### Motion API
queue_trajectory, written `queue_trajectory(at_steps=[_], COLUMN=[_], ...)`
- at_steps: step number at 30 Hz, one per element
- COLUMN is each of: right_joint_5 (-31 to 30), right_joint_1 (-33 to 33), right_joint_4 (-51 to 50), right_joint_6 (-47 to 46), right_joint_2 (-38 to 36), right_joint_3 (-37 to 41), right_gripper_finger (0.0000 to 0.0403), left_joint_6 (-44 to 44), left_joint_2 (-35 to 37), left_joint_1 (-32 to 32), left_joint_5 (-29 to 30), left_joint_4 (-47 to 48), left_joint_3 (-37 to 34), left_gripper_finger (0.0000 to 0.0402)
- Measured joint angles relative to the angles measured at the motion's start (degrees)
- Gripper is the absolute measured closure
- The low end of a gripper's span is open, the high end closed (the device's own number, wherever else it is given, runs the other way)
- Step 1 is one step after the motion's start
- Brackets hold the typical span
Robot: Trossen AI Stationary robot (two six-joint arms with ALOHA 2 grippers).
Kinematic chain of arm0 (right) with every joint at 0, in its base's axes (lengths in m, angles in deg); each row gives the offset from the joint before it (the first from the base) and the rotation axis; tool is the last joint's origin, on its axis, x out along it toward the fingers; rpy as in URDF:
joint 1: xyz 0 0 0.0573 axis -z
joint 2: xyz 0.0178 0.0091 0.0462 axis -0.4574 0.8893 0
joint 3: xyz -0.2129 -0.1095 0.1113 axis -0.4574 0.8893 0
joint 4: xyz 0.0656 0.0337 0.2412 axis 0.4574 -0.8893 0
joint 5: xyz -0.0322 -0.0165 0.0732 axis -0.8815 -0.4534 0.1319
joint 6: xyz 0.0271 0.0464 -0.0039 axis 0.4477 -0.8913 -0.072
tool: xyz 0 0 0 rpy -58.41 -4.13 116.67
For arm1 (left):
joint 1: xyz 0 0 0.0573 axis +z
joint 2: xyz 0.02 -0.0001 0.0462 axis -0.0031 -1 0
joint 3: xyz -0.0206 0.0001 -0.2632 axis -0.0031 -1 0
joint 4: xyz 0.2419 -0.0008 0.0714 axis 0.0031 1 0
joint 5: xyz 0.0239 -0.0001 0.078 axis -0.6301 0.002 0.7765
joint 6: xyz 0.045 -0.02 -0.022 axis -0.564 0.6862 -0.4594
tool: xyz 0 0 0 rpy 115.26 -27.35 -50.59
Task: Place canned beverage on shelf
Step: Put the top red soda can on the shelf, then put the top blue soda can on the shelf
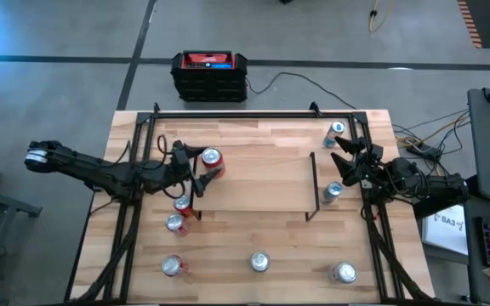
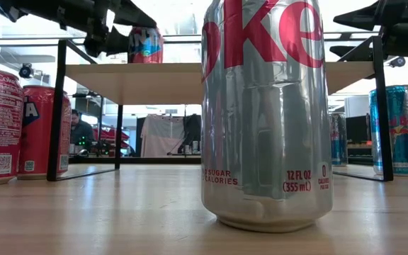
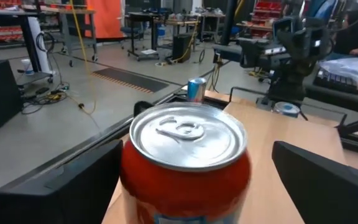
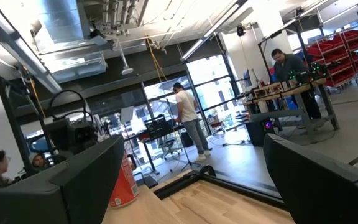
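Note:
A red canned beverage [image 1: 212, 157] stands upright on its base at the far left corner of the shelf [image 1: 262, 183], a light-wood board on thin black legs. In the low view the can [image 2: 145, 44] shows on top of the shelf [image 2: 176, 78]. My left gripper [image 1: 202, 167] is open and reaches level from the table's left, one finger [image 3: 73, 186] on each side of the can [image 3: 185, 155], with a gap showing at the other finger [image 3: 328, 180]. My right gripper [image 1: 347, 158] waits open at the table's right edge, with nothing between its fingers.
Several more cans stand on the tabletop: red ones [image 1: 183, 204] [image 1: 175, 223] [image 1: 172, 265] left of the shelf, silver ones [image 1: 260, 262] [image 1: 343, 272] near the front edge, blue ones [image 1: 337, 130] [image 1: 332, 192] at the right. A black-and-red box [image 1: 209, 75] sits beyond the far edge.

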State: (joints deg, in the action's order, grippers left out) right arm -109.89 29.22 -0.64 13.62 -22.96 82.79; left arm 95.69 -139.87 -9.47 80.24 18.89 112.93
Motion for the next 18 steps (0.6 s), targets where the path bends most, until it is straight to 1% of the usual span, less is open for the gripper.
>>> queue_trajectory(at_steps=[5, 8, 11, 18], right_joint_5=[0.0, 0.0, 0.0, 0.0], right_joint_1=[0.0, 0.0, 0.0, 0.0], right_joint_4=[0.0, 0.0, 0.0, 0.0], right_joint_6=[0.0, 0.0, 0.0, 0.0], right_joint_2=[0.0, 0.0, 0.0, 0.0], right_joint_3=[0.0, 0.0, 0.0, 0.0], right_gripper_finger=[0.0033, 0.0033, 0.0033, 0.0033], left_joint_6=[-0.4, -0.6, -1.5, -2.8], left_joint_2=[4.4, 7.6, 10.9, 15.5], left_joint_1=[-2.0, -3.6, -5.0, -7.6], left_joint_5=[1.8, 5.3, 7.3, 7.6], left_joint_4=[4.3, 6.6, 9.0, 10.7], left_joint_3=[0.0, 0.1, 0.1, 0.1], left_gripper_finger=[0.0002, 0.0002, 0.0002, 0.0002])
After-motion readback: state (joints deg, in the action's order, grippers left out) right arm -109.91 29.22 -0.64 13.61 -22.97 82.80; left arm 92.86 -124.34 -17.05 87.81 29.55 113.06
